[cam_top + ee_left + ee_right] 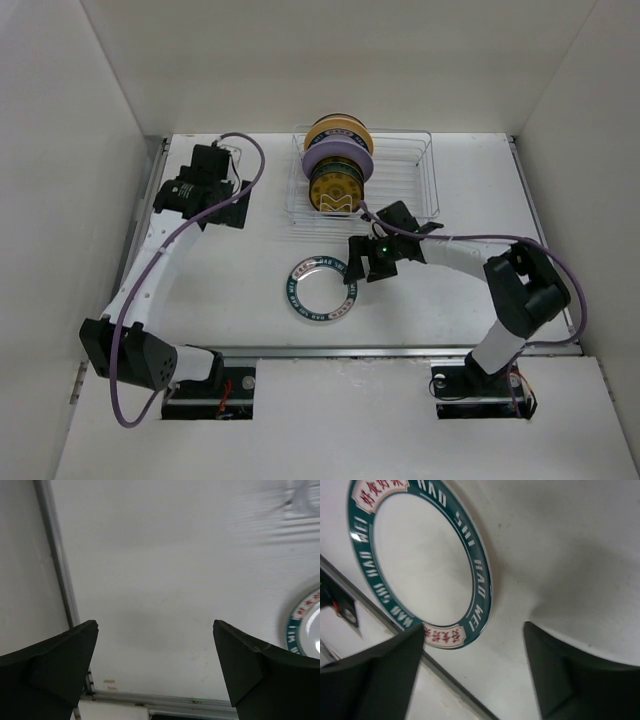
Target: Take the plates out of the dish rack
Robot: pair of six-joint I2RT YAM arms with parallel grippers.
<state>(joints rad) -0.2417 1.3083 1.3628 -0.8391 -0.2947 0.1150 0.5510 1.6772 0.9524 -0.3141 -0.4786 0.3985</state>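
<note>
**Desk:** Any writing you can read?

**Operator:** Yes, on the teal-rimmed plate [420,565]. I read "HAO SHI" and "WEI" in white capitals round the rim, with red Chinese characters in white panels. I cannot make those out.

**Desk:** Count and location?

**Operator:** That one plate lies flat on the table [250,262], in front of the rack [412,182]. In the rack I count three plates on edge: a yellow plate [340,128] at the back, a lavender plate [340,156], and a gold-patterned plate [336,190] nearest me. They are packed close, so I cannot tell whether there are more.

**Desk:** Pincers?

**Operator:** The right pincer [472,632] is spread and holds nothing, just beside the flat plate's rim. The left pincer [155,630] is spread wide over bare table, also holding nothing.
</note>
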